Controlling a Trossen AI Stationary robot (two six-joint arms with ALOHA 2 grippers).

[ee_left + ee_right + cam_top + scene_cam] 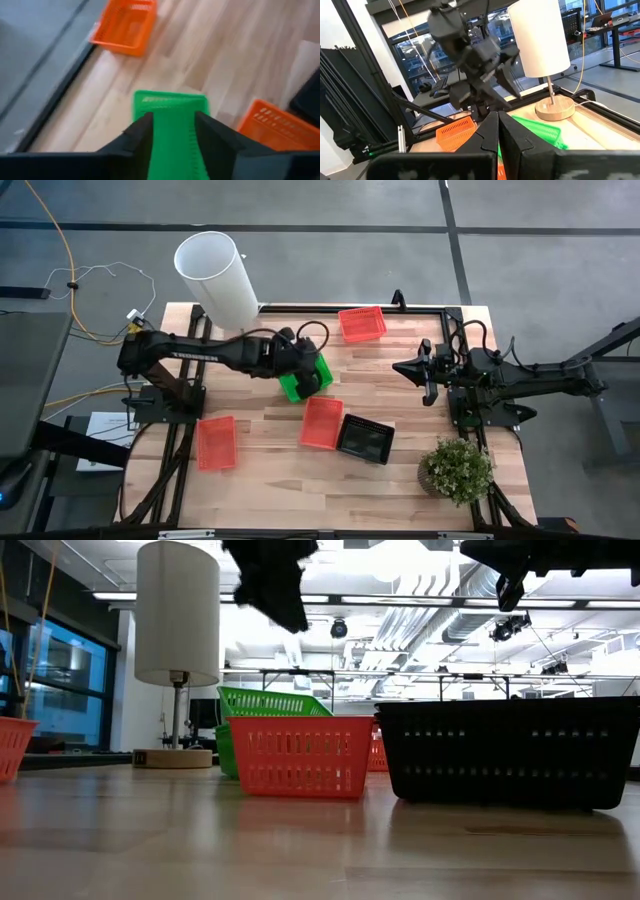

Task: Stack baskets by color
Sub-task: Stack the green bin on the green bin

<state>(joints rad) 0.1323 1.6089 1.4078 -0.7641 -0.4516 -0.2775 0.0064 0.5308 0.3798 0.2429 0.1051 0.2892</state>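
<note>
Green baskets [262, 712] rest on the table at mid-centre, one tilted inside the other; in the high view the green baskets [296, 387] are half hidden under my left gripper [316, 377]. My left gripper [172, 122] hangs open above them, and the green shows through the gap between its fingers. From table height my left gripper [283, 600] is well clear above them. Three red baskets [362, 323], [216, 442], [321, 423] and a black basket [365, 438] lie apart on the table. My right gripper [400, 367] waits shut at the right, level.
A tall white cylinder on a wooden base [218, 272] stands at the far left corner. A potted green plant [456, 470] sits at the near right. A black frame [300, 308] edges the table top. Bare wood lies between the green baskets and my right gripper.
</note>
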